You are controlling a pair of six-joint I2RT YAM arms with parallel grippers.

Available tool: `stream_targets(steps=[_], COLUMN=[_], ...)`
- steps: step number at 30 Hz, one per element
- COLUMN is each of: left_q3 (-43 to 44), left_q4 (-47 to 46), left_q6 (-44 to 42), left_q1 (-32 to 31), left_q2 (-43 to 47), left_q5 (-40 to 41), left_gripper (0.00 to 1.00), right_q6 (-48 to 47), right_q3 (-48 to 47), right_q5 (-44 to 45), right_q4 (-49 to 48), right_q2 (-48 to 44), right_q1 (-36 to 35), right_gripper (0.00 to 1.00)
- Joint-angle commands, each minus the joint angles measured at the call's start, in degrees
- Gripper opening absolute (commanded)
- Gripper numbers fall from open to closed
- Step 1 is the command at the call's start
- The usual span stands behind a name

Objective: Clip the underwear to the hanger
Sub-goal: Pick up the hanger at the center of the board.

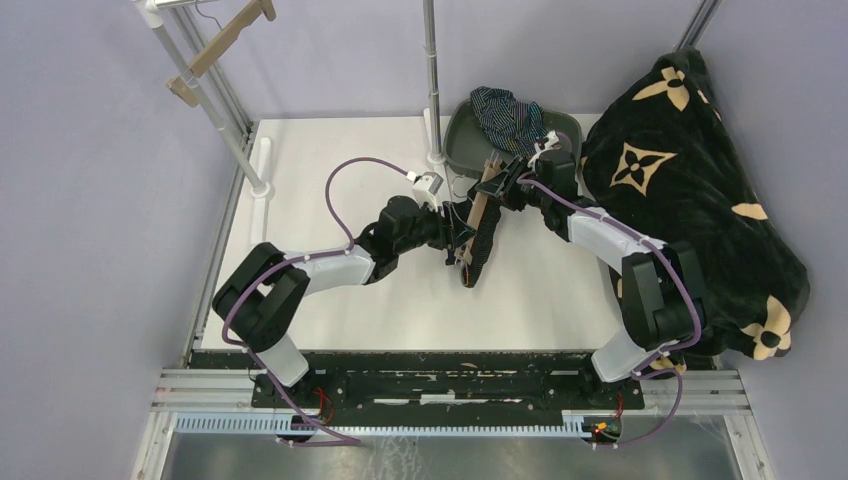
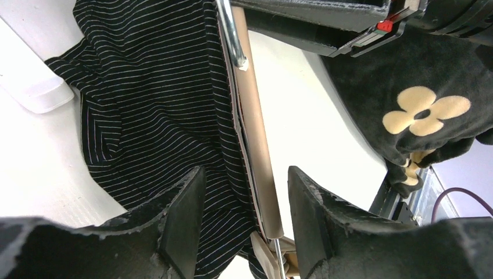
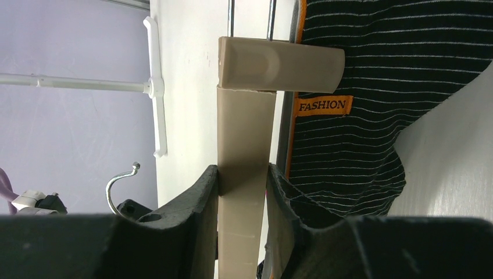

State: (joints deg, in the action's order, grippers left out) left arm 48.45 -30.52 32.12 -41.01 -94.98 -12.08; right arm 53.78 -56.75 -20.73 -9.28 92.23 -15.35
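Step in hand, my read: fastening the black pinstriped underwear (image 2: 151, 104) to the hanger (image 1: 480, 205), which lies angled over the table (image 1: 330, 170) just past centre, running 12 to 6 on the overhead. Right gripper (image 3: 243, 174) is pinched on the tan hanger bar, both fingers flat against it, just below the clip (image 3: 279, 64) at that end. The fabric with its orange label sits at 3 o'clock of that bar, touching or just behind it; can't tell if the clip has bitten it. Left gripper (image 2: 244, 174) is spread wide and holds nothing; its fingers (image 2: 183, 215) straddle the bar and the garment's edge, with cloth lying against the 9 o'clock finger. A second clip shows just below its jaws, partly hidden. Next move probably calls for getting the cloth edge into that clip and squeezing, while the right side keeps the bar steady; the risk is cloth slipping out. Navy underwear (image 1: 508, 115) lies on the green basin (image 1: 458, 140) at 12 o'clock, untouched. Blanket (image 1: 690, 170) at 3 o'clock
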Motion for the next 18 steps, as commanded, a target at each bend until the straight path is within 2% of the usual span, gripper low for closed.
stream_targets(steps=[1,13,18], left_q3=[2.52,3.0,3.27], left_q4=[-1.73,-1.8,-1.7], left_q6=[-2.06,-1.97,-1.97], left_q1=[-0.58,-0.97,-1.22], left_q2=[-0.75,-1.25,-1.33], left_q5=[0.43,0.26,0.21], left_gripper=[0.57,0.44,0.29], right_q6=[0.72,0.52,0.45], right_q3=[-0.12,0.15,0.33], right_q5=[0.07,1.02,1.43], right_q4=[-3.86,-3.55,-3.47], right_q2=[-3.17,-3.85,-3.77], right_q1=[0.14,0.1,0.15], right_gripper=[0.14,0.13,0.13])
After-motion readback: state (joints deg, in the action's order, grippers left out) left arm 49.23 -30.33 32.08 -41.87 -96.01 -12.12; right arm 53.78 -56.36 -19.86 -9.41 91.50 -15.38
